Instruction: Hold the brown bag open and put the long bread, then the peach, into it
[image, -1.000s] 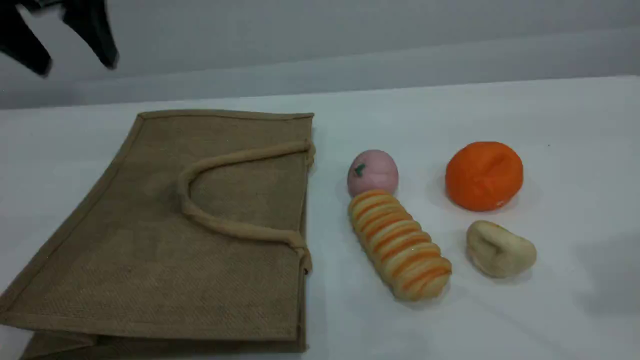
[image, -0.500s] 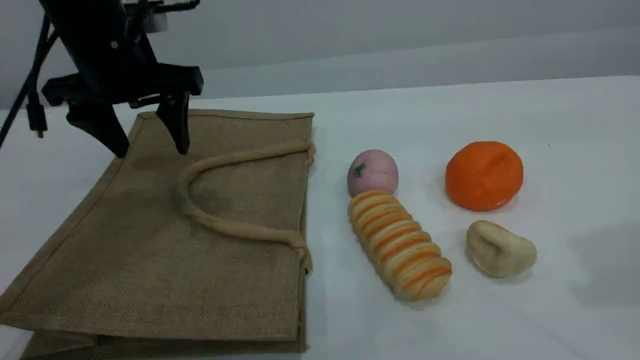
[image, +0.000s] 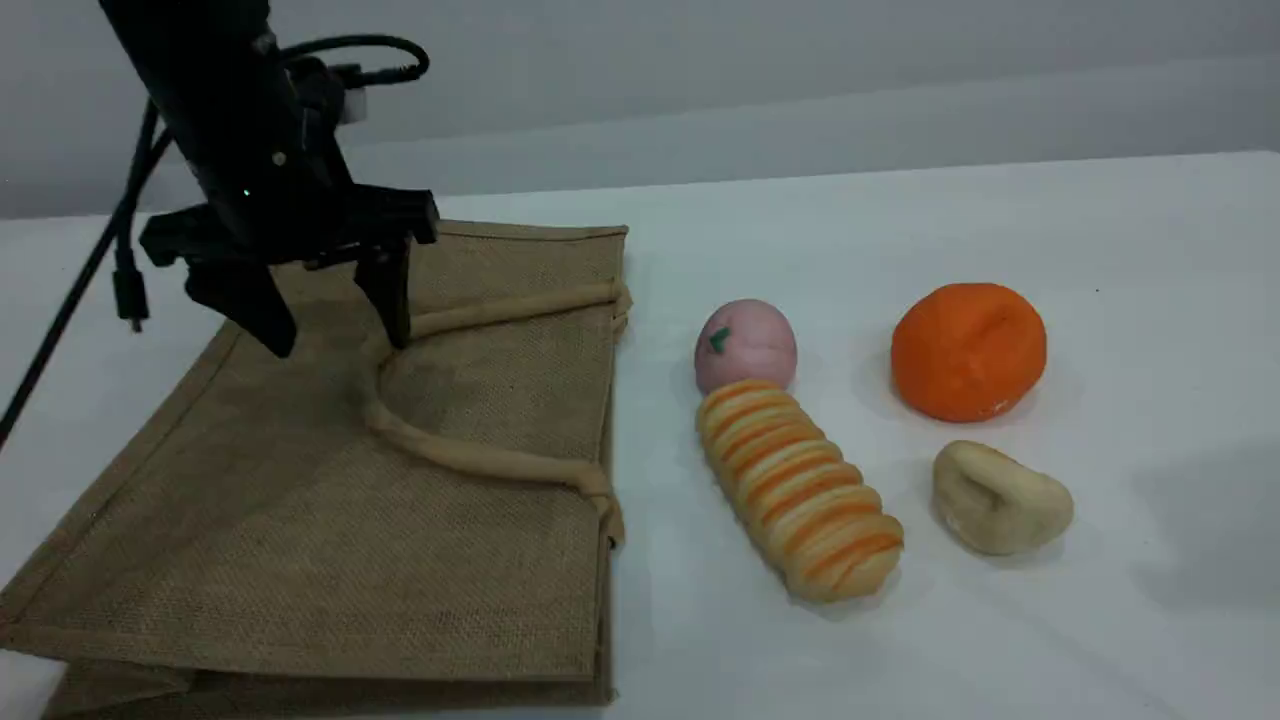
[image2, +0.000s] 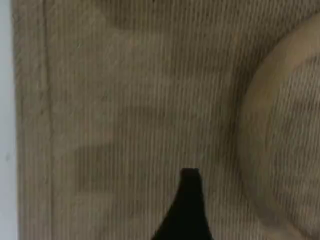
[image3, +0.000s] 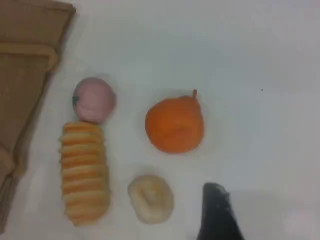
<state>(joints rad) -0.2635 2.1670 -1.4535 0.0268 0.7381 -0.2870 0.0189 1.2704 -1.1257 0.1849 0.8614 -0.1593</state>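
We have nothing done yet: the brown bag (image: 400, 540) lies flat and closed on the bench (image: 1000, 200), the left jaws wide above its handle (image: 470, 458), the right jaws in a state we cannot tell, the long bread (image: 800, 490) and peach (image: 746, 343) beside it.

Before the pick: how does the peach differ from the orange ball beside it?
Colour: the peach is pale pink with a small green leaf mark; the orange ball is bright orange with no green mark.
Size: the peach is smaller than the orange ball.
Contact: the peach sits against the end of the long bread; the orange ball stands apart from everything.
Both are roundish and rest on the white table.
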